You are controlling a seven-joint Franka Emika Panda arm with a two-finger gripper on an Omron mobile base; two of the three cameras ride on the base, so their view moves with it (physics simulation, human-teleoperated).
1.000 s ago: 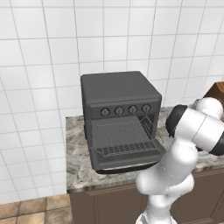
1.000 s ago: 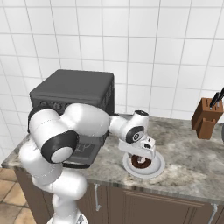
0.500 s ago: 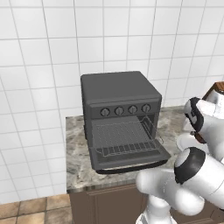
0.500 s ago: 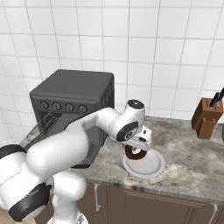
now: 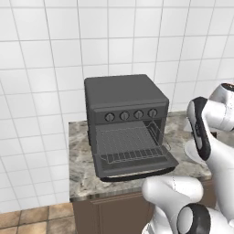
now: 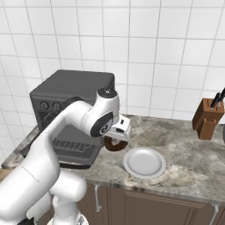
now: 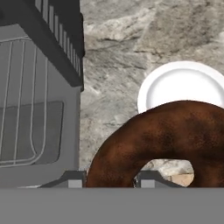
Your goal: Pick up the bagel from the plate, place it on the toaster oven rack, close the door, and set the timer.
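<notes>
The oven [image 6: 72, 94] stands left on the worktop [image 6: 184, 145], plate [image 6: 144, 163] to its right, bagel [image 6: 115, 144] above the gap between them.

Even bright rendered light; soft shadows; coarse, slightly blurry textures.

White arm bent forward over the counter, claw [image 6: 116, 141] downward, pinched on the bagel [image 6: 116, 143]
</notes>
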